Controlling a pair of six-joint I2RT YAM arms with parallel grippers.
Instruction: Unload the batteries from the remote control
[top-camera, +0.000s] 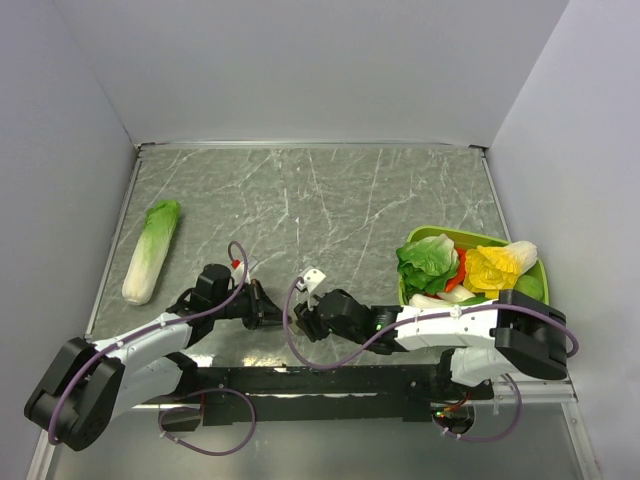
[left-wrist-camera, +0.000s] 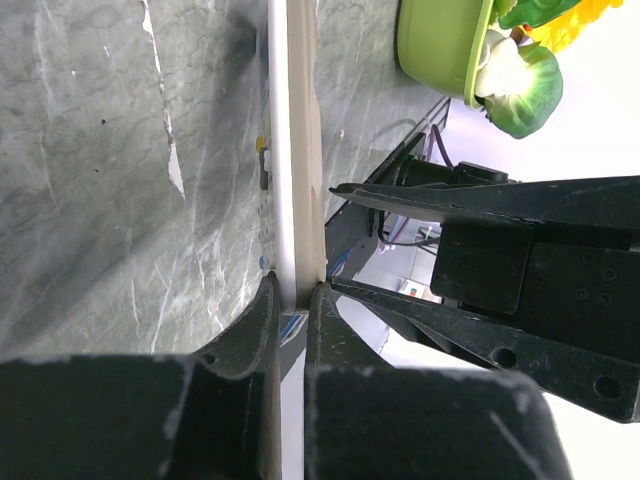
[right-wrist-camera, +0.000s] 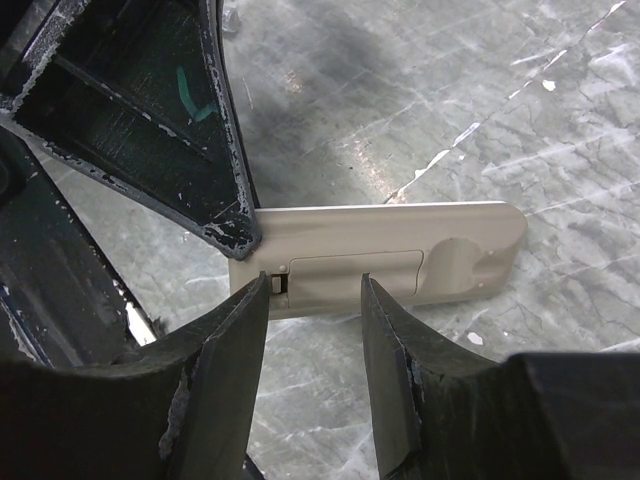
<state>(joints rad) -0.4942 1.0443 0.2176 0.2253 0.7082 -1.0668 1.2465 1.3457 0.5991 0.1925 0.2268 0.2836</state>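
1. One pale-green cabbage (top-camera: 150, 250) lies along the left side of the grey marbled worktop (top-camera: 330, 200), well apart from both arms.
2. Next, the left fingers (left-wrist-camera: 268, 305) are pinched tight on one end of the remote control (right-wrist-camera: 400, 255); the left wrist view shows it edge-on, a thin pale bar running straight out from between the tips.
3. Between the two arms, near the front middle of the worktop, the remote control turns its grey-tan back to the right wrist camera; whether it rests on the worktop or hangs just above it cannot be told; a rectangular cover panel (right-wrist-camera: 350, 270) sits flush in that back; the batteries are hidden from view.
4. Just right of that, the right fingers (right-wrist-camera: 245, 320) stand parted and hold nothing; their tips reach the remote control's lower long edge, one at the left end of the cover panel, the other near its middle; whether they touch it cannot be told.
5. Far right, a green bowl (left-wrist-camera: 440, 45) holds a heap of vegetables (top-camera: 430, 262).
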